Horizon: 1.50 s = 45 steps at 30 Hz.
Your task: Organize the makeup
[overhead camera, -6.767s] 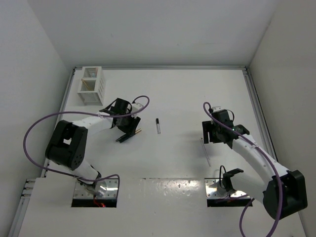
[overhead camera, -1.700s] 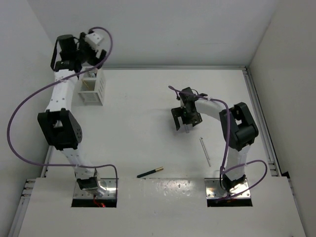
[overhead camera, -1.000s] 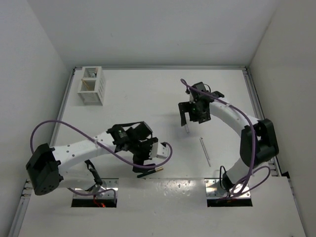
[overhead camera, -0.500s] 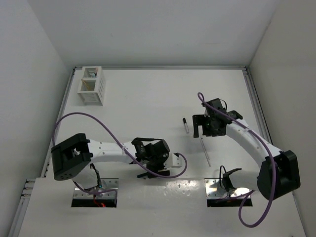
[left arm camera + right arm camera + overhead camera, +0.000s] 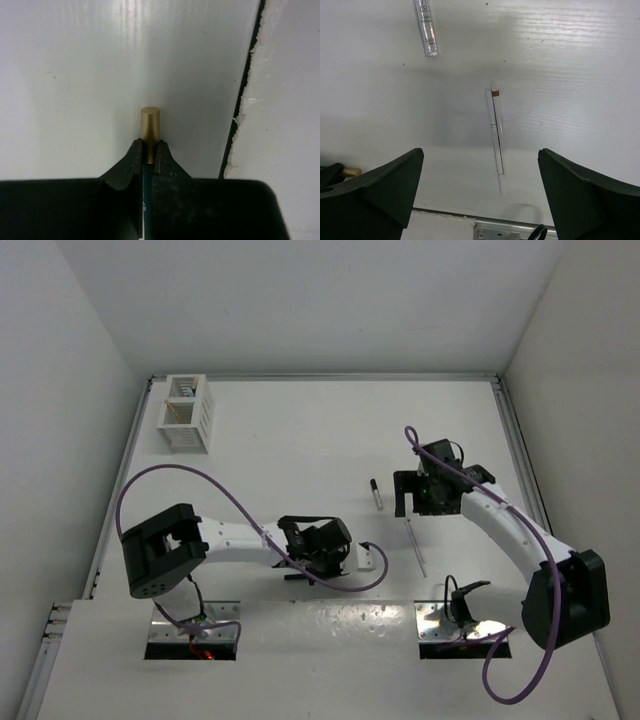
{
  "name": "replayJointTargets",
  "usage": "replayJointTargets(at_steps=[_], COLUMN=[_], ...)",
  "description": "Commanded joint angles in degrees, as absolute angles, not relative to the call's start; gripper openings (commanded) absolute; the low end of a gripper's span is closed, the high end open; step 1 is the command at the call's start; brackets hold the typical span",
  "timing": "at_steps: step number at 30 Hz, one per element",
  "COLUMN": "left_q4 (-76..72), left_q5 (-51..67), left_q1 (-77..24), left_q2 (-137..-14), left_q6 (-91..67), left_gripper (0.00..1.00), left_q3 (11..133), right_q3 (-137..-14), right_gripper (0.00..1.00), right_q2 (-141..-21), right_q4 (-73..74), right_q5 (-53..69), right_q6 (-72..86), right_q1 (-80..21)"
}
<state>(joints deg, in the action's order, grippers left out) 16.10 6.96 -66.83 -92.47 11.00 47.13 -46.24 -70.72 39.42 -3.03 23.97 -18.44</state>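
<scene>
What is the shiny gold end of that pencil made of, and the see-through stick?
The makeup pencil has a gold end that looks like metal or metal-coated plastic: it is smooth, with a soft sheen. The clear stick looks like see-through plastic, possibly glass: the white table shows right through it.

Left end effector is pinched tight, arm folded low; right end effector gapes wide.

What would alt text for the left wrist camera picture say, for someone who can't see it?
The black left gripper is shut on a thin dark makeup stick with a gold cylindrical end, which pokes out past its fingertips above a white table. At right, a narrow dark gap separates the table from a rough-edged white panel.
</scene>
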Motion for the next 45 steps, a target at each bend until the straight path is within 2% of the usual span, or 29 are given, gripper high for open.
replayJointTargets(at_steps=[1, 5, 10, 12, 13, 18, 23, 27, 37, 45], left_q4=[18.98, 24.60, 26.38, 22.26, 15.36, -8.65, -16.42, -18.98, -23.90, -26.63], left_q5=[7.73, 7.73, 12.47, 12.48, 11.35, 8.71, 11.16, 14.68, 18.54, 15.92], left_q1=[-63.55, -56.62, -37.65, -30.97, -24.15, -6.19, 3.49, 7.73, 11.69, 12.22], left_q2=[-95.71, -92.12, -88.24, -88.24, -88.24, -92.97, -101.22, -107.04, -121.54, -123.40], left_q6=[10.20, 13.26, 17.67, 17.67, 15.66, 10.30, 5.03, 4.48, -0.70, -1.58], left_gripper=[0.00, 0.00, 0.00, 0.00, 0.00, 0.00, 0.00, 0.00, 0.00, 0.00], left_q3=[47.72, 56.93, 79.16, 84.70, 88.12, 92.01, 96.66, 98.96, 105.46, 99.68], right_q3=[-50.09, -52.81, -56.15, -57.13, -57.65, -63.88, -71.78, -77.69, -77.96, -76.03], right_gripper=[0.97, 0.97, 0.96, 0.95, 0.94, 0.94, 0.94, 0.91, 0.90, 0.90], right_q2=[-68.99, -69.78, -72.94, -74.26, -75.49, -82.17, -92.27, -100.87, -108.01, -109.42], right_q4=[39.64, 40.17, 39.03, 38.41, 38.41, 37.44, 37.26, 38.76, 37.00, 35.95], right_q5=[-4.74, -2.91, -0.27, -0.26, -1.66, -0.72, 1.58, 3.60, 5.36, 4.13], right_q6=[23.03, 22.50, 21.53, 21.62, 21.62, 18.04, 13.72, 14.59, 18.54, 19.25], right_q1=[-18.19, -16.27, -15.82, -16.17, -16.43, -19.77, -20.48, -20.83, -23.03, -23.29])
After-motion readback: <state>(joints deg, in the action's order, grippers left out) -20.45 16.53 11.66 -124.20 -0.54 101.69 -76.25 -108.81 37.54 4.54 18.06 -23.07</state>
